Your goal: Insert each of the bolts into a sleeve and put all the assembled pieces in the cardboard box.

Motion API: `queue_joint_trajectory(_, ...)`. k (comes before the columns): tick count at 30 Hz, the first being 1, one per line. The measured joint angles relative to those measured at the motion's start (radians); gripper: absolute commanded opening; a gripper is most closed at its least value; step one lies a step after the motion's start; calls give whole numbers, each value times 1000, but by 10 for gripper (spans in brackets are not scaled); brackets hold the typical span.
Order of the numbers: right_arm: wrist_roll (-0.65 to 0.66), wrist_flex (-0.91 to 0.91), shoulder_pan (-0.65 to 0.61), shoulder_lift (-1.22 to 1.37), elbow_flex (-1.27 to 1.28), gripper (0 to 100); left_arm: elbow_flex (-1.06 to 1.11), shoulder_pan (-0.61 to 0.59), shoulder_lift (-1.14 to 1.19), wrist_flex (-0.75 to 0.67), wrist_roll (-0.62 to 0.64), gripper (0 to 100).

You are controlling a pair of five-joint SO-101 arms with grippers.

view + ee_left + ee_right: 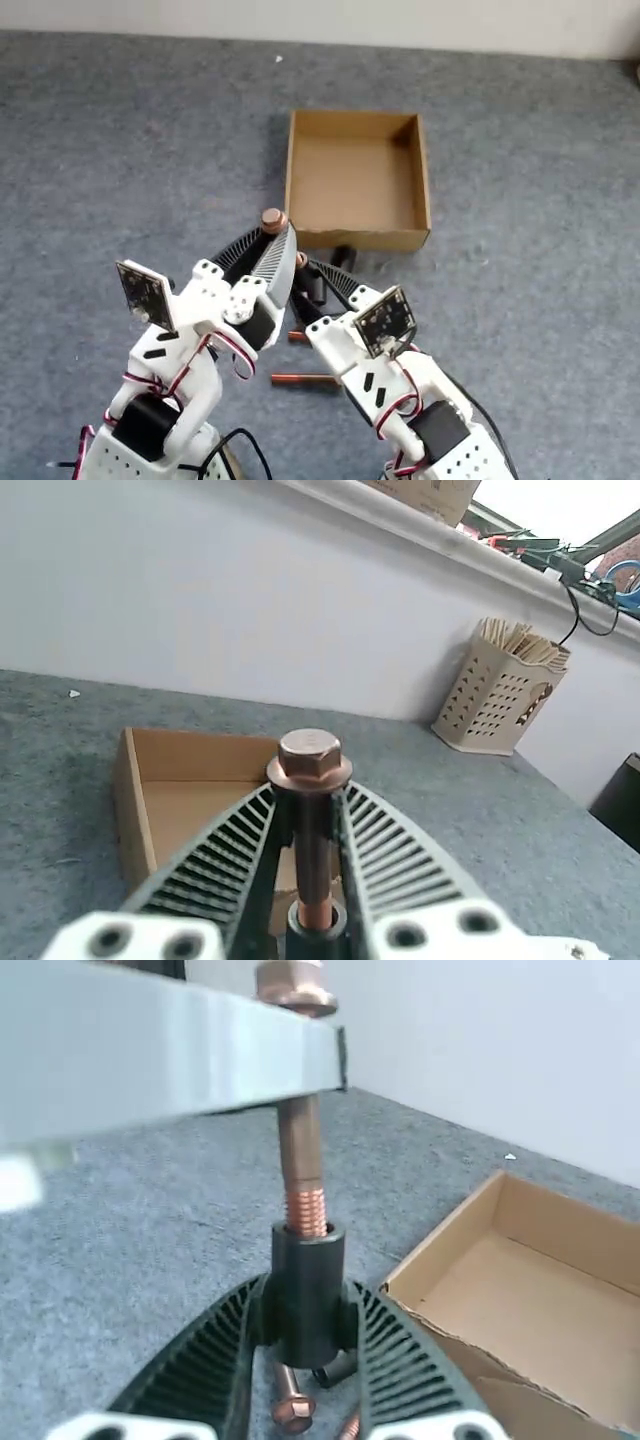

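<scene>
Left gripper, clamped on the bolt below its head, held the threaded tip in the sleeve pinched by the right gripper, just near of the cardboard box. Both pieces looked stiff, light and slick, favouring firm mid-body grips.

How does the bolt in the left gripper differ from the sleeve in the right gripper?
The bolt is copper-coloured and slender, held by the left gripper; the sleeve is black and thicker, held by the right gripper. Both stand upright, with the bolt's threaded tip in the sleeve's top.
</scene>
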Motion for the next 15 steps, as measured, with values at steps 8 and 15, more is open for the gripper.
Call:
queue_joint_trajectory(8, 0, 0, -3, 0, 0, 5, 0, 6, 0, 38, -100, 8)
queue_joint_trajectory(15, -2, -2, -3, 0, 0, 5, 0, 75, 0, 132, -313, 36)
